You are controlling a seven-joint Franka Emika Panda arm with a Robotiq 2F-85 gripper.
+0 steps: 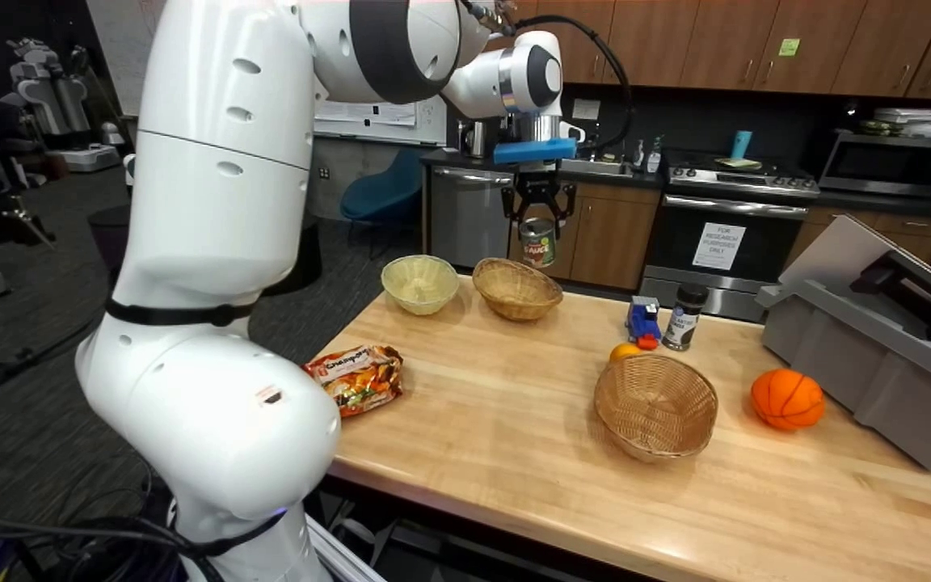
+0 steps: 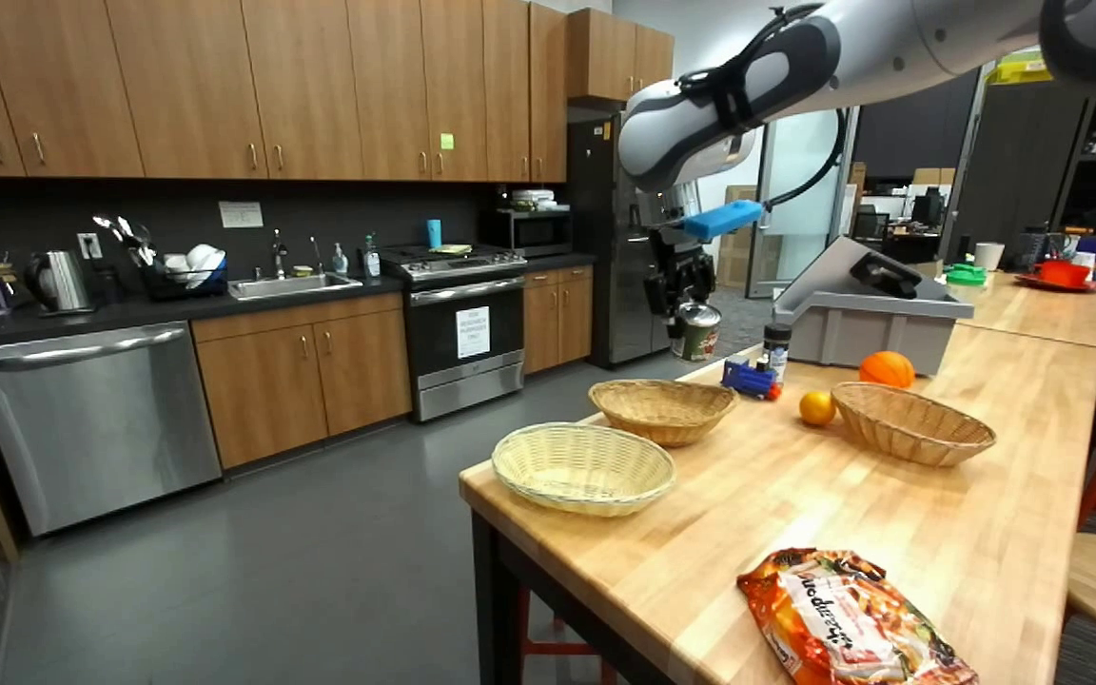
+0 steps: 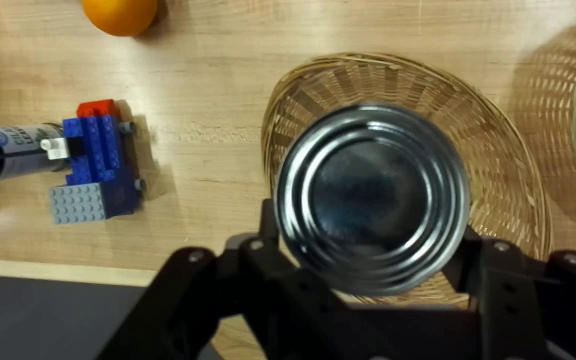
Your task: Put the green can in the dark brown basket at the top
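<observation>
The green can (image 1: pixel 537 242) is a short tin with a green label, held upright in the air. It also shows in an exterior view (image 2: pixel 699 333), and its silvery top (image 3: pixel 372 200) fills the middle of the wrist view. My gripper (image 1: pixel 539 222) is shut on the can, with one finger on either side of it. In the wrist view the gripper (image 3: pixel 366 237) points down. The dark brown basket (image 1: pixel 516 288) stands on the table below, apart from the can. It also shows in an exterior view (image 2: pixel 664 411). In the wrist view the can hides part of this basket (image 3: pixel 505 190).
A pale yellowish basket (image 1: pixel 419 284) stands beside the brown one. A blue-and-red toy (image 3: pixel 95 157), a spice jar (image 1: pixel 684 317), an orange (image 2: pixel 816 408) and a larger tan basket (image 1: pixel 655 408) are on the table. A grey bin (image 1: pixel 878 364), an orange ball (image 1: pixel 787 399) and a noodle packet (image 2: pixel 852 618) are also there.
</observation>
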